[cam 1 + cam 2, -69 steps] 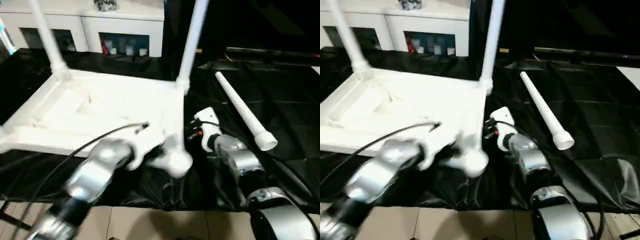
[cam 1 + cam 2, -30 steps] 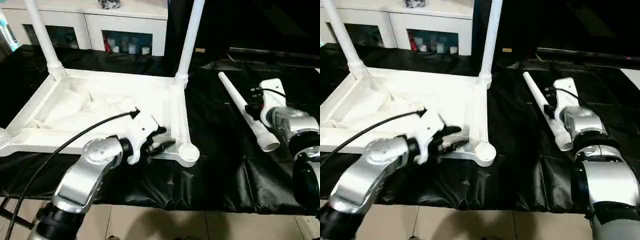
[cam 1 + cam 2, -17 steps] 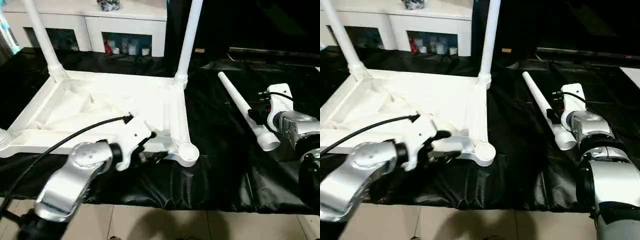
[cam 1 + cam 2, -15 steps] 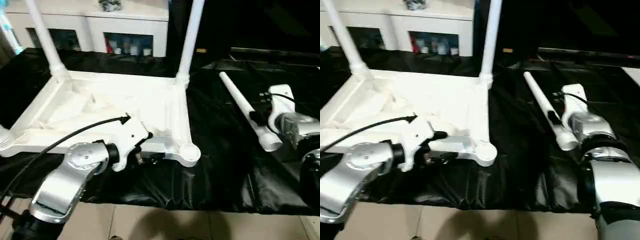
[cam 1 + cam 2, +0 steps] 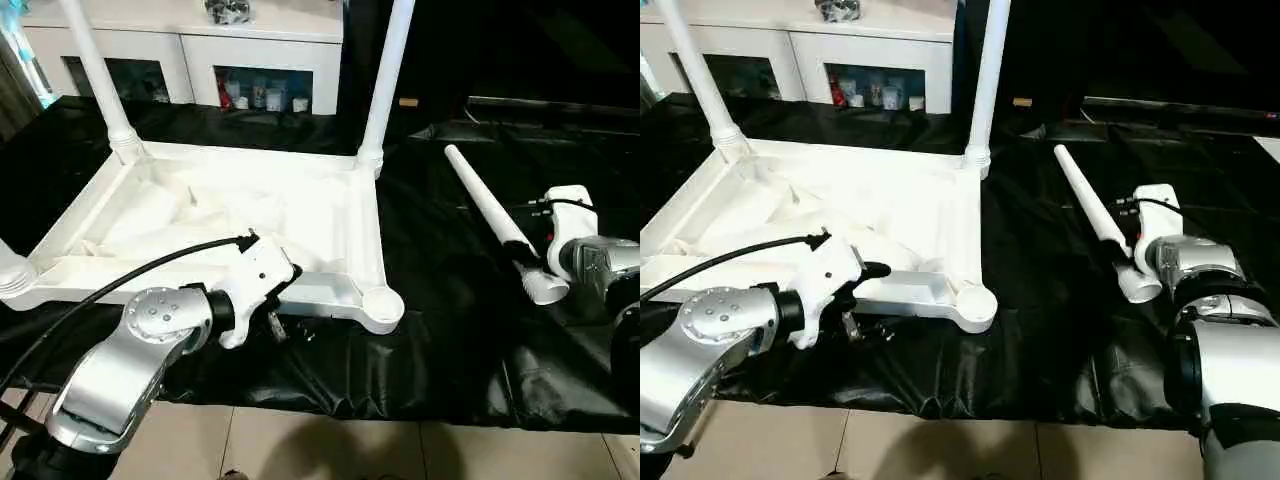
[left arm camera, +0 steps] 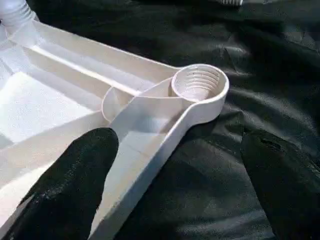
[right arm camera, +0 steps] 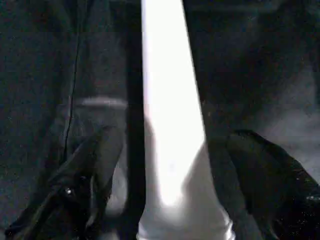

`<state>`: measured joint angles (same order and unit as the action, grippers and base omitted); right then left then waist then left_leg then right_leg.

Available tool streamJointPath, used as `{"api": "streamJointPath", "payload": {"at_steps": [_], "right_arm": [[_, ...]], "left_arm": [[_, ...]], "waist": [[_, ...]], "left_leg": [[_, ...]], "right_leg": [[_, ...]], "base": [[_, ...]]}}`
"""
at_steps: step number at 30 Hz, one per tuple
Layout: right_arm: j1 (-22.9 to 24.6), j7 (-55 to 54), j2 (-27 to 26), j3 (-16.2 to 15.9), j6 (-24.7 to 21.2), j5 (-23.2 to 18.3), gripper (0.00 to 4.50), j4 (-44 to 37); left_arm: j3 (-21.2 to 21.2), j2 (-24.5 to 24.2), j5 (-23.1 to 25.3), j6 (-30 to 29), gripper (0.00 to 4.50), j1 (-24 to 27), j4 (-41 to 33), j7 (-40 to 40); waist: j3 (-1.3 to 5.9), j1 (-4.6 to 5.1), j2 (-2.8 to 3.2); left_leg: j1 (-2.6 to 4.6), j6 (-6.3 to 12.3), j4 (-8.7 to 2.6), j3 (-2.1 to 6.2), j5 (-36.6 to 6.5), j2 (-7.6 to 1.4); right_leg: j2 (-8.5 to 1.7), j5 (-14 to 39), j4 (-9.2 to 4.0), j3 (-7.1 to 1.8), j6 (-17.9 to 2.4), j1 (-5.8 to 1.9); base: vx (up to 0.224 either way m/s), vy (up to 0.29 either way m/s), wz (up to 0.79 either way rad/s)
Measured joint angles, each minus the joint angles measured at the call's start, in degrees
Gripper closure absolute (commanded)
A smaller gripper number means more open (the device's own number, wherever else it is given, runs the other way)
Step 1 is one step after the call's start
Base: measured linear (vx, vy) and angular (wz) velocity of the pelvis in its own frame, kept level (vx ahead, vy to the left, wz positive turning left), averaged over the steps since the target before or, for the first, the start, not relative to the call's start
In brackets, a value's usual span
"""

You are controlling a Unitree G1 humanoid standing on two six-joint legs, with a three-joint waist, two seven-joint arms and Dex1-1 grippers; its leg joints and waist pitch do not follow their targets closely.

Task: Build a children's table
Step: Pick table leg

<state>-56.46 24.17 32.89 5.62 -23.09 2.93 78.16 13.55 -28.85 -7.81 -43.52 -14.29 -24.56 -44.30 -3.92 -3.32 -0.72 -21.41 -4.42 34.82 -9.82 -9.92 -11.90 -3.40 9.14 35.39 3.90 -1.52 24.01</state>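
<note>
Looking down, you see the tabletop [image 5: 250, 215] lying underside up on the black-draped worktop [image 5: 440, 330], two legs [image 5: 385, 75] standing in its far sockets. Your left gripper [image 6: 175, 185] hovers at the near edge, its fingers [image 6: 70, 185] spread wide, one over the rim, one over the cloth, holding nothing; the empty near-right socket [image 6: 199, 82] sits just ahead of them. Your right gripper [image 7: 165, 185] has its fingers [image 7: 90, 170] apart either side of the loose leg's [image 5: 490, 215] wide end, on the cloth right of the tabletop.
</note>
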Motion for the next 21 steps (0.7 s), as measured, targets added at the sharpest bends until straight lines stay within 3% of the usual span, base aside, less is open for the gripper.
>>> {"api": "streamJointPath", "payload": {"at_steps": [3,10,15,21], "right_arm": [[0.2,2.1,0.0,-1.0,-2.4,0.6,0.75,0.6],[0.7,3.9,0.1,-1.6,-5.4,2.2,1.46,0.7],[0.9,4.5,0.2,-1.7,-5.5,2.4,1.80,0.7],[2.1,3.5,0.2,-0.7,-5.5,2.0,1.85,0.1]], "left_arm": [[0.0,-0.1,-0.3,-0.1,0.05,0.1,0.0,0.0],[0.5,-0.2,-0.7,-0.1,0.00,0.1,0.0,0.1],[0.7,-0.9,-1.1,-0.1,0.00,0.1,-0.1,0.0],[1.0,-0.9,-1.2,-0.1,0.00,0.1,-0.1,0.2]], "waist": [[0.00,-0.07,0.00],[0.00,-0.04,0.00],[0.01,-0.09,-0.01],[0.13,-0.21,-0.26]], "left_leg": [[-0.01,0.00,0.04,0.00,0.0,0.00],[0.00,0.00,0.07,0.01,0.0,-0.01],[0.03,0.00,0.09,0.01,0.0,-0.01],[0.09,0.00,0.17,0.04,0.0,-0.01]], "right_leg": [[0.00,0.0,0.01,0.00,0.0,-0.01],[0.00,0.0,0.02,0.00,0.0,-0.02],[0.00,0.0,0.05,0.01,0.0,-0.05],[0.00,0.1,0.04,0.02,0.2,-0.16]], "base": [[0.000,0.000,0.00],[0.000,0.000,0.00],[0.000,0.000,0.00],[0.000,0.000,0.00]]}}
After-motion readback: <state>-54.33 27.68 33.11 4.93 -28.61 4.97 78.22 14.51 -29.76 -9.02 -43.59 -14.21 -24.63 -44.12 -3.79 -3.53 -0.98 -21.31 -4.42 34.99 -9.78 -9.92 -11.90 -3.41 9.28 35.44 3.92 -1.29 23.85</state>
